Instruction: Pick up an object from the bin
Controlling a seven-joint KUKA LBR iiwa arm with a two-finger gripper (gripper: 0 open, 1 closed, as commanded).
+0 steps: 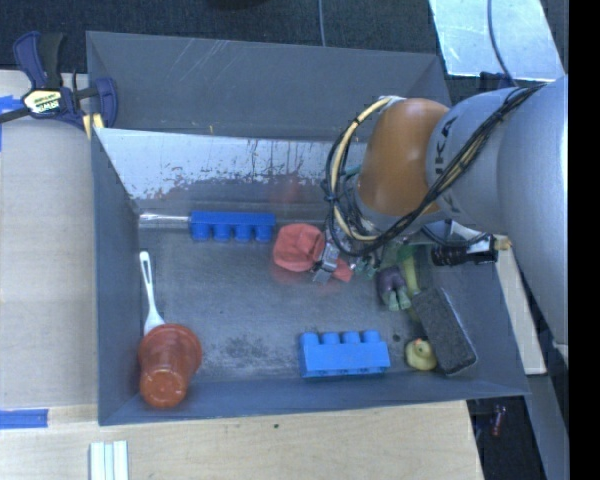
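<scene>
pincer point(330, 264): down in the middle of the bin point(115, 268), under the orange wrist cover point(405, 158); we cannot tell if it gapes or grips.
red lump point(296, 246): rounded, toward the back, just right of a blue brick point(232, 229); the pincer seems to touch its right edge.

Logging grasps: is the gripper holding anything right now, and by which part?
Cannot tell. The gripper sits at the right edge of the red rounded lump near the middle of the bin, but no grip on it is visible.
</scene>
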